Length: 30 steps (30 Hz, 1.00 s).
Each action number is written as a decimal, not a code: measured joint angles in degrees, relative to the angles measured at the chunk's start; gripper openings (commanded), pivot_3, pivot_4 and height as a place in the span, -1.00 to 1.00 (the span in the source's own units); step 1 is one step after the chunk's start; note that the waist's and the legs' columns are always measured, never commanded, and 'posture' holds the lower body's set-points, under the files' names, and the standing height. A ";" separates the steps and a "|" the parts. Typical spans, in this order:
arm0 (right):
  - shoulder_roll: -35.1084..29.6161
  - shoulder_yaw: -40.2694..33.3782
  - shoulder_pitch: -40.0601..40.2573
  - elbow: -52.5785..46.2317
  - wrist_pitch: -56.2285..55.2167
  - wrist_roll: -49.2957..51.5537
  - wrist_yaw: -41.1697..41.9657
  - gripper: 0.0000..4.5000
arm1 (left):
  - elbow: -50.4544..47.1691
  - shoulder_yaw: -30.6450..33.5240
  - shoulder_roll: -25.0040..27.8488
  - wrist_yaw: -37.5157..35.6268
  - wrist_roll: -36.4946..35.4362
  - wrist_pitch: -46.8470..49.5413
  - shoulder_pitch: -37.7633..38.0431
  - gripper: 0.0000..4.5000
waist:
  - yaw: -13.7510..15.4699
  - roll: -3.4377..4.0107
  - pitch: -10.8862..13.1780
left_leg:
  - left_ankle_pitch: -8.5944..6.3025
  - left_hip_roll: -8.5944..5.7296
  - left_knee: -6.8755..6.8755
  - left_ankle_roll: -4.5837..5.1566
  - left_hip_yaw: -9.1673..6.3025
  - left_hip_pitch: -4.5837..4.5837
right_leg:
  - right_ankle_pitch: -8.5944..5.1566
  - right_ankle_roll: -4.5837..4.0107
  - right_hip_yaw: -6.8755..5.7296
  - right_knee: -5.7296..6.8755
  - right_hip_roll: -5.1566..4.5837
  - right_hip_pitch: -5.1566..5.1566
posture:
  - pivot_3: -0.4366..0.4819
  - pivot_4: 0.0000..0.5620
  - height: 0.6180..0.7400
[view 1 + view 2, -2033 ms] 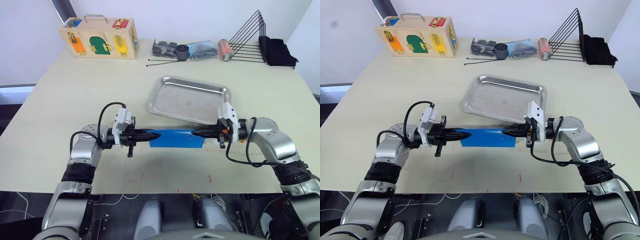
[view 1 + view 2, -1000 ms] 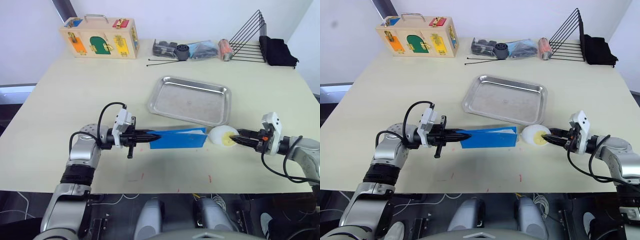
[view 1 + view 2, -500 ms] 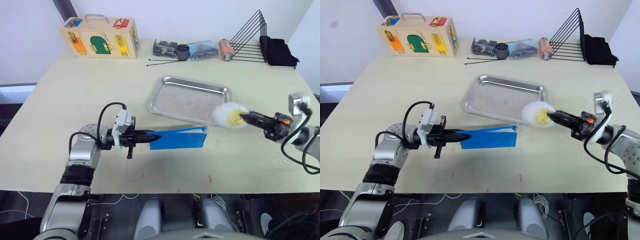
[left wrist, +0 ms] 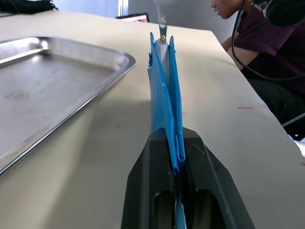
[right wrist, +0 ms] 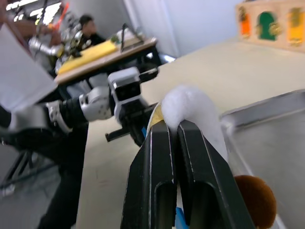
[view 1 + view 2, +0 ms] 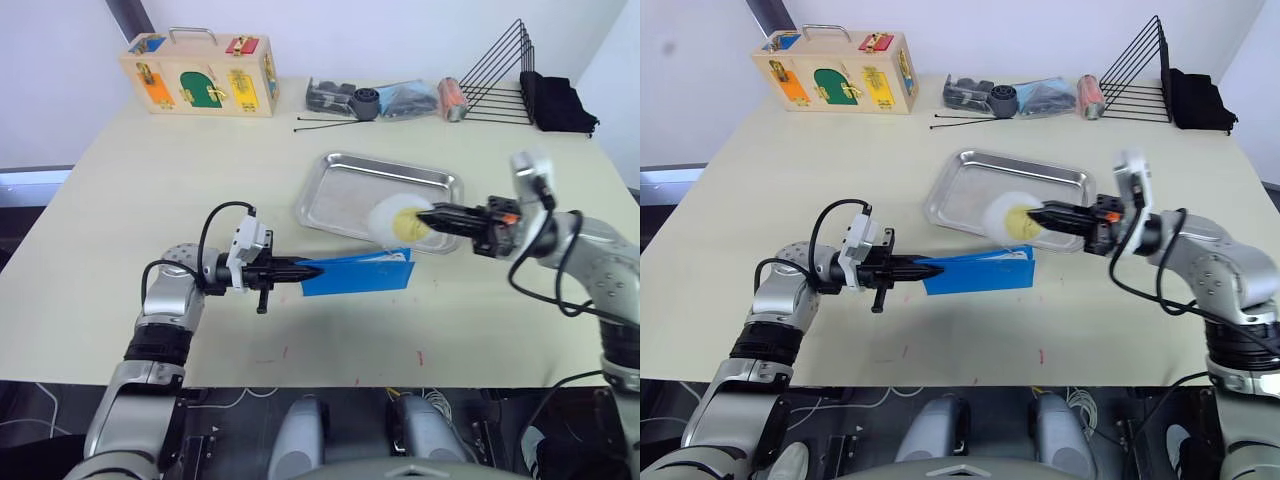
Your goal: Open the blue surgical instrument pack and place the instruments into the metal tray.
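The blue surgical instrument pack (image 6: 362, 275) stands on edge on the table just in front of the metal tray (image 6: 350, 190). My left gripper (image 6: 312, 269) is shut on the pack's left end, and the blue layers sit pinched between its fingers (image 4: 143, 191). A thin silver tip (image 4: 162, 21) pokes out of the pack's far end; the instruments are otherwise hidden inside. My right gripper (image 6: 420, 215) is shut on a white round yellow-marked pouch (image 6: 393, 222) and holds it in the air over the tray's front rim, above the pack's right end.
Along the table's back edge stand a wooden lock box (image 6: 198, 78), a heap of dark small items (image 6: 370, 98), thin black rods (image 6: 325, 124), a black wire rack (image 6: 497, 80) and a black cloth (image 6: 558, 103). A person (image 4: 267, 43) sits beyond the table.
My right gripper drew the white pouch away from the pack's right end, lifted it out to the right, then swung it back left over the tray's front rim. The left gripper stayed put.
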 measured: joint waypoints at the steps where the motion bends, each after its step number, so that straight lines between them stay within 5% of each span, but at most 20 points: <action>1: 1.19 2.48 -1.39 -0.06 -1.46 -1.95 0.16 -0.98 | 0.26 -0.27 -0.23 0.00 0.18 -0.12 -0.54 -1.00 | 0.01 0.00 0.00 | 0.00 0.00 0.00 0.00 -0.01 0.00 | 0.00 0.00 -0.01 0.00 0.00 0.00 | -0.05 -0.47 1.00; 8: 7.39 12.64 -5.34 3.08 -12.76 -14.29 2.26 -0.98 | 2.04 -0.24 -0.65 -0.08 0.16 -1.32 -1.19 -1.00 | 0.07 0.00 0.00 | 0.00 0.00 0.00 0.00 -0.02 -0.01 | 0.00 0.00 -0.05 -0.01 -0.01 0.00 | -0.05 -0.47 1.00; 16: 16.02 14.67 -5.68 3.85 -19.28 -18.25 1.49 -0.98 | 2.58 -0.21 -0.68 -0.12 0.19 -1.69 -1.45 -1.00 | 0.06 0.00 0.00 | 0.00 0.01 0.01 -0.01 -0.06 -0.01 | 0.00 -0.01 -0.08 0.01 -0.02 0.01 | -0.05 -0.47 1.00; 25: 11.53 17.03 -1.71 2.50 -22.33 -21.85 5.69 -0.98 | 2.59 -0.21 -0.58 -0.19 0.36 -1.85 -1.47 -1.00 | 0.05 0.00 0.00 | 0.00 0.00 0.01 -0.01 -0.06 0.01 | 0.00 -0.01 -0.09 0.02 -0.02 0.01 | -0.05 -0.47 1.00; 30: 11.45 17.09 -0.39 -0.17 -20.57 -19.60 6.29 0.04 | 2.99 -0.29 -0.63 -0.25 0.55 -1.90 -1.82 -1.00 | 0.06 0.00 0.00 | 0.00 0.00 0.01 0.00 -0.07 0.00 | 0.00 -0.01 -0.09 0.02 -0.02 0.02 | -0.05 -0.47 1.00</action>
